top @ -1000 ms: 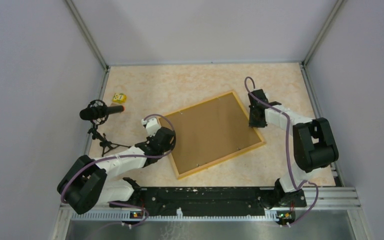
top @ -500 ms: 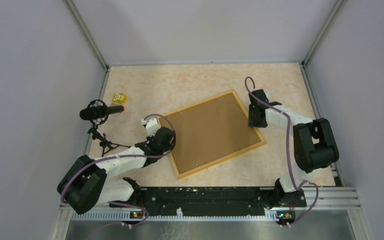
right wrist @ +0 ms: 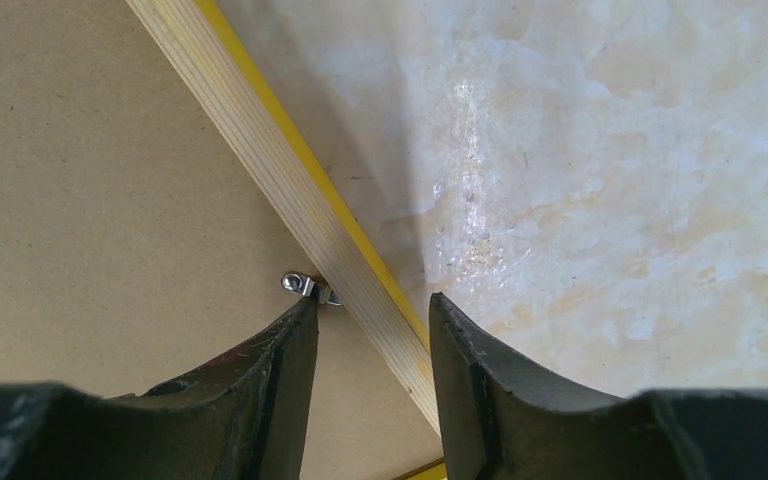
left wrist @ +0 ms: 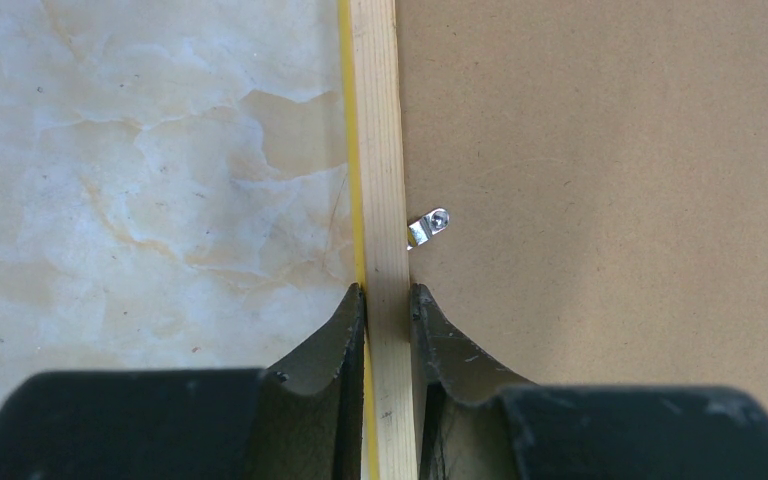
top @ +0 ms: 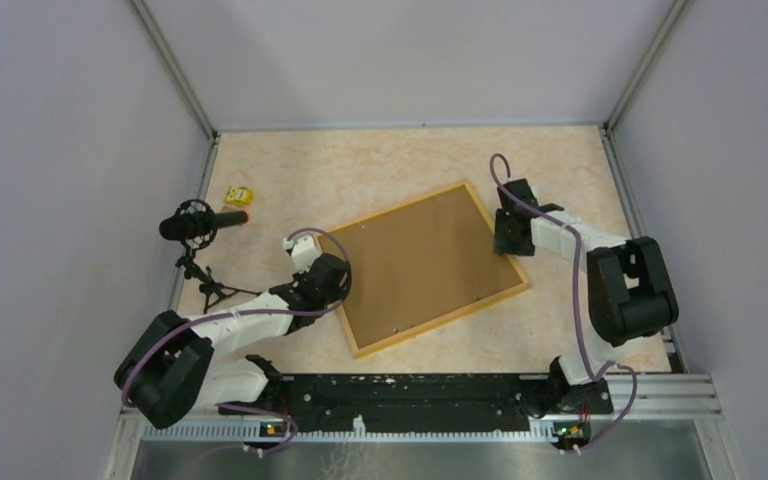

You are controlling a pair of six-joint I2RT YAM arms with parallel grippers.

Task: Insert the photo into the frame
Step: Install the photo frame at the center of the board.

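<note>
The frame (top: 443,321) lies face down in the middle of the table, its narrow yellow-orange border around the brown backing board (top: 420,265). The photo is not in view. My left gripper (top: 338,290) is shut on the frame's left border rail (left wrist: 377,150), one finger on each side, just below a small metal clip (left wrist: 426,227). My right gripper (top: 506,244) is open at the frame's right border (right wrist: 260,150). Its fingers straddle the rail, and the left fingertip (right wrist: 295,330) sits by another metal clip (right wrist: 303,284).
A black microphone on a small tripod (top: 200,222) stands at the left edge of the table. A small yellow object (top: 238,195) lies behind it. Grey walls enclose the table on three sides.
The right gripper has opened wider at the frame's right border. The frame and the left arm have not moved.
</note>
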